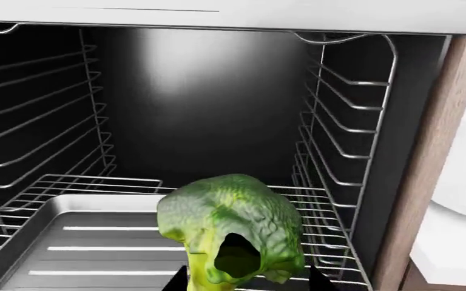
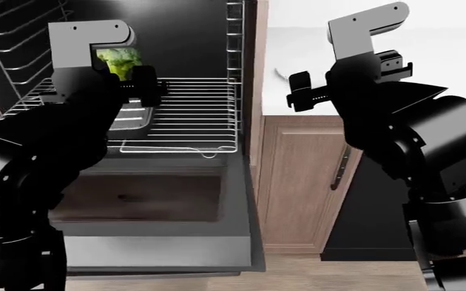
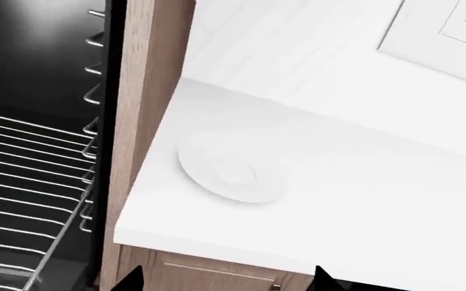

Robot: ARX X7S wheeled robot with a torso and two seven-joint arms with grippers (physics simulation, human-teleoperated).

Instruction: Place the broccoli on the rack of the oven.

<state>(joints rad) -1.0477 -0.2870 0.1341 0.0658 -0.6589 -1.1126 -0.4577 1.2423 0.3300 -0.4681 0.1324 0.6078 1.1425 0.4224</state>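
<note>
Evidently the left claw (image 2: 124,76) pinches the broccoli (image 1: 231,227) by its stem, at the upper left of the head view, above the rack (image 2: 192,118) in the oven (image 2: 176,36). It looks light, firm-stemmed, its head crumbly. The right claw (image 2: 302,91): empty.

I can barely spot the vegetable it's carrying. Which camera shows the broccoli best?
The left wrist view: the broccoli fills the foreground, bumpy green head and yellow-green stem clear, in front of the oven rack. The head view shows only a small green patch behind the left arm. The right wrist view doesn't show it.
</note>
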